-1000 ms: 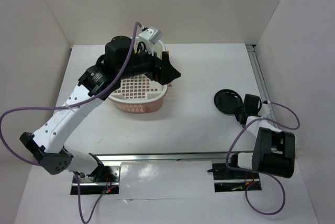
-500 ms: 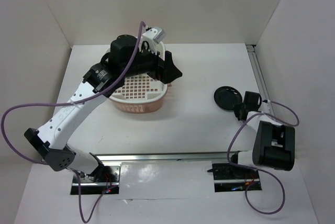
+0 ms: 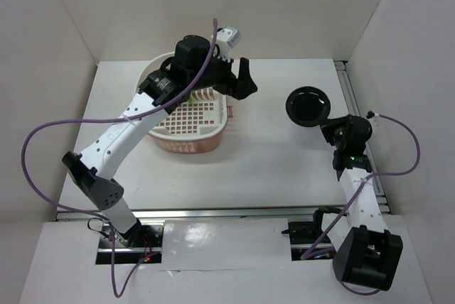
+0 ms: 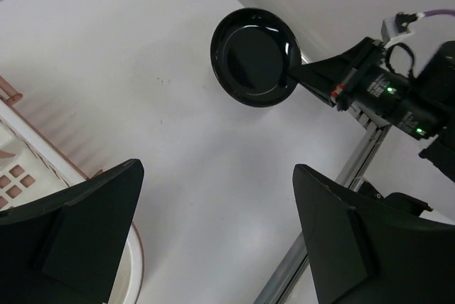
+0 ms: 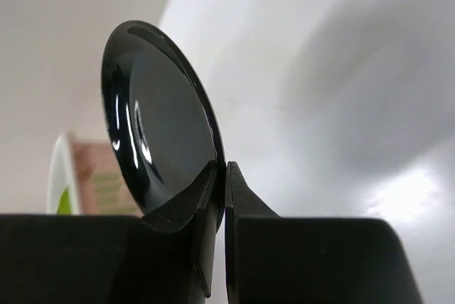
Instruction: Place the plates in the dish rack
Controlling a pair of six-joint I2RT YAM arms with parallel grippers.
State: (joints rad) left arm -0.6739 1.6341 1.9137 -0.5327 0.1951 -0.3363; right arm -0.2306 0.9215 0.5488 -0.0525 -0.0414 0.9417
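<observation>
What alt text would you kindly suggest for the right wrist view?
The right gripper pinches a glossy black plate by its rim, holding it roughly flat, with the white table behind it. The pink dish rack shows blurred in the far background.

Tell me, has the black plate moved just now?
Yes: the black plate, in the right gripper, shifted toward the back wall, now level with the dish rack's middle.
</observation>
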